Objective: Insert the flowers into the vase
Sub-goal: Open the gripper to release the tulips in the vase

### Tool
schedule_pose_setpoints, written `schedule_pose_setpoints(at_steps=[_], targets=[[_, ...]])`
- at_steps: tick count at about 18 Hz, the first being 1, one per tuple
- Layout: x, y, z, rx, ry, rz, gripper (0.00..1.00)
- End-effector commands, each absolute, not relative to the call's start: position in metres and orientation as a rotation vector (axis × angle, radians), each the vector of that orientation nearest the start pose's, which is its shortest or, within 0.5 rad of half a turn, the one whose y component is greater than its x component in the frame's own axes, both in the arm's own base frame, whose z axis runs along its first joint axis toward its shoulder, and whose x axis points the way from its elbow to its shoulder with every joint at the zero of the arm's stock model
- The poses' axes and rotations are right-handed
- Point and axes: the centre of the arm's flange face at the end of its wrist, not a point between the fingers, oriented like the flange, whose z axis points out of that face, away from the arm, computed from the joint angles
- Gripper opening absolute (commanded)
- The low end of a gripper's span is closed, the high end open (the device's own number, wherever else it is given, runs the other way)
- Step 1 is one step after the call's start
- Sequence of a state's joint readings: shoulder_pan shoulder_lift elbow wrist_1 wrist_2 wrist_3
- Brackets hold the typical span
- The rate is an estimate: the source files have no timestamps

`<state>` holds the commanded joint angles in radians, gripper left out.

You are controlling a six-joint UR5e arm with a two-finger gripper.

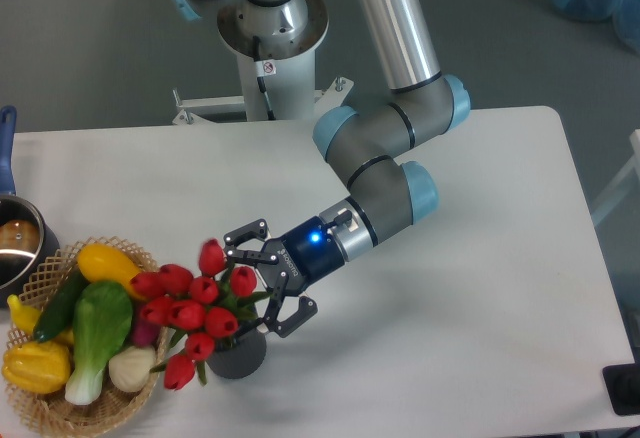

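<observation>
Lower left of centre: the vase [238, 355] stands on the table [480, 288], stems in its mouth, the flowers [190, 308] leaning hard left over the basket [60, 413] rim (the buds look blurred, so they may be in motion). Just above and right, the gripper [268, 280] has its fingers spread wide, holding nothing. The bunch appears released; a sound finish calls for a straight retreat up and right, clear of the leaves, as any brush could tip the top-heavy vase. Far left edge: a pot [15, 243].
</observation>
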<state>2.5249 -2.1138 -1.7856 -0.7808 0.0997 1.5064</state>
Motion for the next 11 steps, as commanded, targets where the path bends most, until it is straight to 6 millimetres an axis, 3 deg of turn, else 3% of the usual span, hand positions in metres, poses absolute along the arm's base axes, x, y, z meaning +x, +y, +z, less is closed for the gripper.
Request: schedule_pose_setpoints(at_steps=[8,11], targets=[[-0.361,0.536,0.254,-1.641,0.484,-0.477,1.00],[-0.366,0.529,0.273,-1.698,0.481,-0.448,1.00]])
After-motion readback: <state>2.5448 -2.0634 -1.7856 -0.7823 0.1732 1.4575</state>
